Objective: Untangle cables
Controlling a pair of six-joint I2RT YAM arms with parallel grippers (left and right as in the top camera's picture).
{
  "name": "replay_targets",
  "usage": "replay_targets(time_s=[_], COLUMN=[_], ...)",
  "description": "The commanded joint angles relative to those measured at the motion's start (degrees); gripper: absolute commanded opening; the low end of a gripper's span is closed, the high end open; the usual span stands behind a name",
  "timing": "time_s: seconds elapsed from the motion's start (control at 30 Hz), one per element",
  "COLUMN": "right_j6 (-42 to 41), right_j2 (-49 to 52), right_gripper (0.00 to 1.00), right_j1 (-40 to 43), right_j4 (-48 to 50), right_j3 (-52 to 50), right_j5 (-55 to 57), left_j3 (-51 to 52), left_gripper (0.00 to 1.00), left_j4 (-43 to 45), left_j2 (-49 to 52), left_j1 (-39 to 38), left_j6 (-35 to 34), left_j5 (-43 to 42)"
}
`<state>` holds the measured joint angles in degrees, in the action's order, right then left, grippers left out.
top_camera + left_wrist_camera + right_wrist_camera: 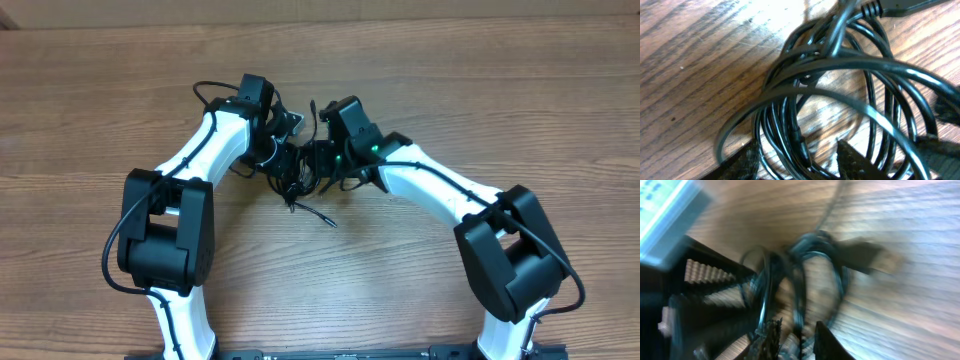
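The cables (298, 178) are a tight knot of thin black cords on the wooden table (480, 90), between my two arms. One loose strand ends in a small plug (326, 217) just in front of the knot. My left gripper (283, 155) reaches into the knot from the left. In the left wrist view its jaws (800, 165) stand apart with several coiled strands (840, 65) running between them. My right gripper (322, 160) comes in from the right. Its jaws (799, 342) are narrowly apart, with one strand (799, 305) passing between them. A plug connector (870, 255) lies beside the coil.
The right wrist view is blurred, and the left arm's gripper body (705, 280) fills its left side. Another plug end (900, 6) lies at the top of the left wrist view. Bare wood surrounds the knot.
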<state>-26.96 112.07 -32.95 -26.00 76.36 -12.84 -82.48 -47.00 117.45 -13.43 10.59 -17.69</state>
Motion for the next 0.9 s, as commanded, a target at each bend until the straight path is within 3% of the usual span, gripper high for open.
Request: replay_targets(time_s=[0.0,0.07,0.27,0.43,0.6,0.7,0.8,0.87], right_j6=[0.68,0.55,-6.27,-11.08,-15.74,-16.59,-19.74,-19.96], right_j2=[-0.59,-0.59,-0.39,-0.07,0.68,0.87,1.73,2.73], right_gripper=[0.25,0.29,0.3,0.3,0.31,0.31,0.31,0.25], right_j1=[3.23,3.91,3.58,1.86,-1.95,-3.78,-4.35,-4.33], right_j4=[-8.79,-16.06,-27.41,-26.88,-20.7,-16.11,-14.34,-14.29], right_j3=[10.23,14.97,17.94,13.66,7.98,5.09,3.72,3.58], right_j5=[-0.33,-0.52,-2.25,-2.27,-2.27,-2.21,0.35,1.97], left_j3=[-0.11,-0.11,-0.11,-0.17,-0.94,-1.95,-3.32,-4.28], left_gripper=[0.3,0.18,0.05,0.04,0.15,0.28,0.34,0.46], left_j4=[0.72,0.87,0.9,0.74,-0.76,-2.29,-4.87,-6.62], left_j2=[0.63,0.63,0.63,0.61,0.61,0.61,0.61,0.61], left_j1=[-0.09,-0.09,-0.02,-0.04,-0.02,-0.02,0.22,0.79], left_j6=[-2.8,-3.32,-6.32,-11.08,-10.97,-9.73,-8.61,-8.61], left_j5=[0.33,0.33,1.38,4.09,4.13,4.17,5.6,6.75])
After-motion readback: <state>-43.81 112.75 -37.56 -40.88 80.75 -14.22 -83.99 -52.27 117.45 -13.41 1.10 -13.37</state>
